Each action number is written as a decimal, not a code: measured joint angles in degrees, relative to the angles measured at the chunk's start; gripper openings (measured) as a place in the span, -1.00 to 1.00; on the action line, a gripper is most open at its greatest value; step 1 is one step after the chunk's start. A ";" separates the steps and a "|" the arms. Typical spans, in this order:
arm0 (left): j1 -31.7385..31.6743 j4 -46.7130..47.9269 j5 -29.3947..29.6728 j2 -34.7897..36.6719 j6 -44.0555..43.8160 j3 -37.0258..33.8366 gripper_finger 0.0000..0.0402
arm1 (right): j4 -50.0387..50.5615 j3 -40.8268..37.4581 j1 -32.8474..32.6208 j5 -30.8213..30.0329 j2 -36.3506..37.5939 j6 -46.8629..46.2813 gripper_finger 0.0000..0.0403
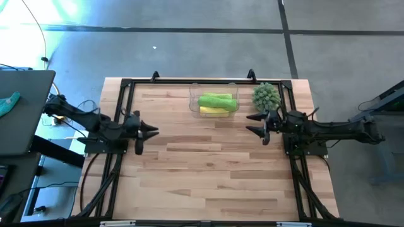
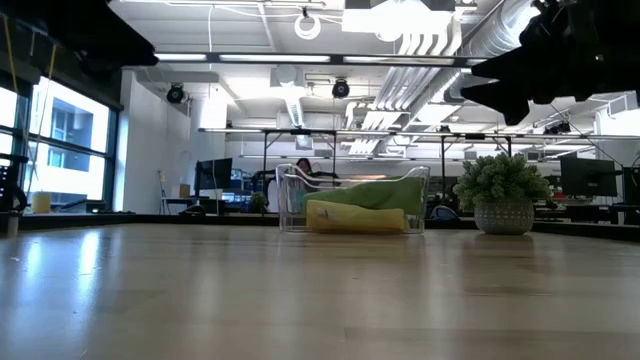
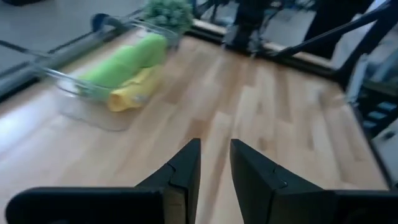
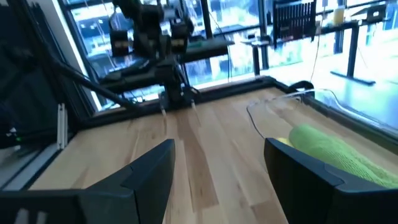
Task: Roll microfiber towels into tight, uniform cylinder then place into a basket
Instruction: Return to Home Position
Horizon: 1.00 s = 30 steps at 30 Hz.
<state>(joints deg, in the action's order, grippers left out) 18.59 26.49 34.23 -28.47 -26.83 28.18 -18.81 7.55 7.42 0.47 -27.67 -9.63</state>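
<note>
The clear plastic basket (image 1: 192, 101) stands at the middle of the table's far edge. In it, a rolled lime green towel (image 1: 218, 99) lies beside and partly on a rolled yellow towel (image 1: 214, 110). The low view shows the green roll (image 2: 375, 193) above the yellow one (image 2: 360, 217). My left gripper (image 1: 150, 133) hovers over the table's left side, open by a narrow gap, with nothing between its fingers (image 3: 186, 165). My right gripper (image 1: 249, 123) hovers at the right, near the basket's right end, wide open and holding nothing (image 4: 217, 144).
A spiky green plant in a small pot (image 1: 266, 96) stands just right of the basket, close to my right gripper. The wooden table top (image 1: 208, 170) stretches bare toward the near edge. A black frame (image 1: 126, 85) runs along the table's sides.
</note>
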 joint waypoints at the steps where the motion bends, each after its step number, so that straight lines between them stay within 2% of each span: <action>1: 0.00 -3.61 -0.51 0.34 0.03 -2.19 -0.63 | -1.67 -1.15 0.00 0.00 0.23 0.00 0.19; 7: -0.22 -23.95 -4.33 0.90 3.52 -13.90 -0.63 | -10.41 -6.66 0.02 0.00 0.41 -0.01 0.19; 14: -2.63 -40.76 -5.96 0.90 4.52 -22.95 -0.63 | -8.87 -6.95 0.02 -0.02 0.34 -0.55 0.19; 20: -5.28 -44.06 -6.18 0.90 2.46 -27.25 -0.63 | -5.61 -6.95 0.02 -0.02 0.34 -2.49 0.19; 26: -8.18 -39.43 -0.70 0.77 1.42 -27.56 -0.63 | -1.79 -6.95 0.02 -0.02 0.34 -6.97 0.19; 30: -9.32 -36.58 4.12 0.75 1.61 -27.56 -0.63 | 1.21 -6.95 0.02 -0.02 0.34 -6.55 0.19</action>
<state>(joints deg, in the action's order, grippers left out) 9.27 -10.09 38.35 -27.73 -25.22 0.62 -17.60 0.60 7.44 0.45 -27.33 -16.18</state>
